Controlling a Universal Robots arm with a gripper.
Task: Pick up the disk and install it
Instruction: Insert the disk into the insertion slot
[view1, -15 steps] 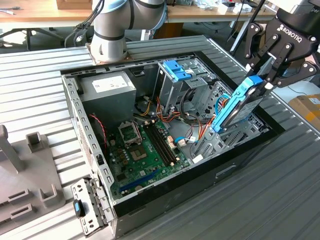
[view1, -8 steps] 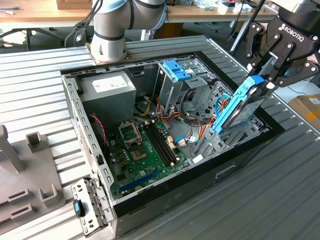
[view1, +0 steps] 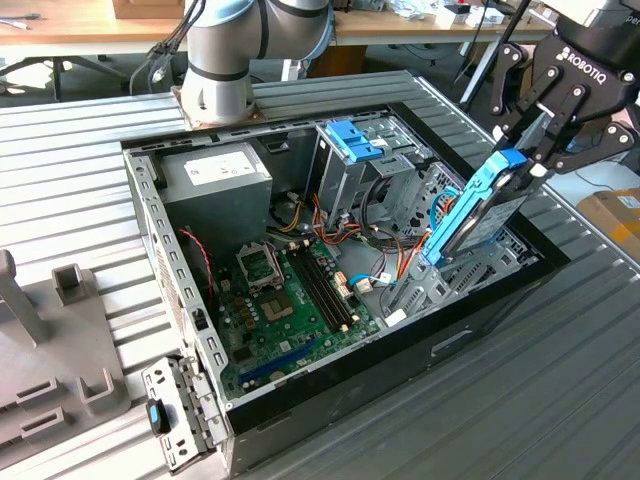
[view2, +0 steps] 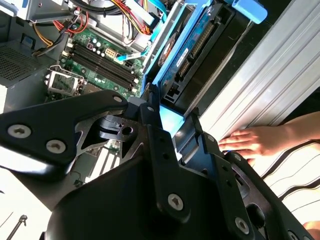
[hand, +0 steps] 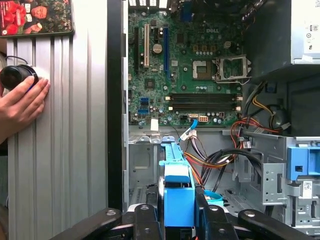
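The disk (view1: 478, 212), a black drive in a bright blue carrier, hangs tilted with its lower end dipping into the drive bay (view1: 455, 275) at the exterior view's right side of the open computer case (view1: 150, 225). My gripper (view1: 528, 160) is shut on the disk's upper end, at the blue end tab. In the second wrist view the fingers (view2: 150, 112) clamp the carrier of the disk (view2: 192, 47). In the first wrist view the disk (hand: 177, 187) stands edge-on between the fingers, above the bay (hand: 145, 165).
A motherboard (view1: 290, 300) and loose cables (view1: 385, 270) lie in the case beside a light-blue latch (view1: 352, 140). A grey bracket with a blue clip (view1: 170, 415) lies outside the case's near corner. A person's hand (hand: 20, 102) rests on the ribbed table beside the case.
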